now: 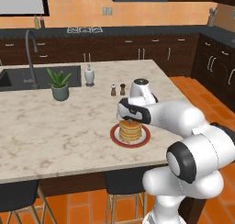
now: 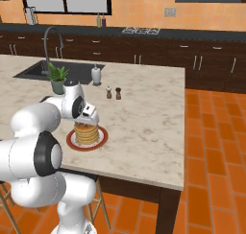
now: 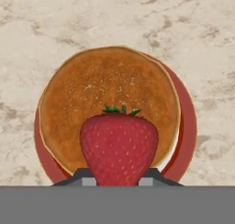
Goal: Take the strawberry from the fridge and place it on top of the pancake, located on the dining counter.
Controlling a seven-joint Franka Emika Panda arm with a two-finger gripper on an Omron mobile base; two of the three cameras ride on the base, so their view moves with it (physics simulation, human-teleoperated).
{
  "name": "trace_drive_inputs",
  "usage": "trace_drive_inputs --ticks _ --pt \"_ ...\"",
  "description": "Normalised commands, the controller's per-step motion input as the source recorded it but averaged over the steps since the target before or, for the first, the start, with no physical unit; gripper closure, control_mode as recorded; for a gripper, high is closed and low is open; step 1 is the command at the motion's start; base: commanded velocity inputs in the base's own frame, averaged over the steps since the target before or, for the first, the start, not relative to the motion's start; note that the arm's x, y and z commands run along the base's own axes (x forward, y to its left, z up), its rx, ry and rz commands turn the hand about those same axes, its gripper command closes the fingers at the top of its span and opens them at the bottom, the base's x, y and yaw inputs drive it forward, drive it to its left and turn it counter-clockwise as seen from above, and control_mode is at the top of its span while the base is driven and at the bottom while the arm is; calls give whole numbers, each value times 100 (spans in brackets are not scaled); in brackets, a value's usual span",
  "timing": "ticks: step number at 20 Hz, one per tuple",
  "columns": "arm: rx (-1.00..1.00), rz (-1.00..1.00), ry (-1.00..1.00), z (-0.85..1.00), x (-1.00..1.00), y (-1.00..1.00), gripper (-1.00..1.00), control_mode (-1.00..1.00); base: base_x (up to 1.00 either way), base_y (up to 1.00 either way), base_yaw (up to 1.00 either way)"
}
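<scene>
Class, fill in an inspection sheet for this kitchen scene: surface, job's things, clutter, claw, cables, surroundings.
Surface: beige marbled dining counter with a built-in sink.
Job's things: strawberry held above the pancake stack, which sits on a red-rimmed plate.
Clutter: potted plant, white dispenser bottle, two small shakers.
Claw: claw shut on the strawberry, hovering over the stack.
Cables: nothing seen.
Surroundings: dark wall cabinets, orange tiled floor, stools under the counter.
</scene>
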Motion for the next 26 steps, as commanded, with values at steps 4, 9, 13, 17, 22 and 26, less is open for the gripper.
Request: trace_drive_inputs --ticks 4,9,13,17,22,26 --pt "0 0 0 -13 4 0 -100 -100 0 0 0" --pt "0 0 0 -4 0 0 -100 -100 0 0 0" --pt "0 -1 0 2 -2 0 -100 -100 0 0 0" --pt "0 -2 0 41 -21 0 -100 -100 0 0 0" --pt "0 -2 0 54 -19 0 -100 -100 0 0 0" --pt "0 -3 0 36 -36 0 -100 -100 0 0 0"
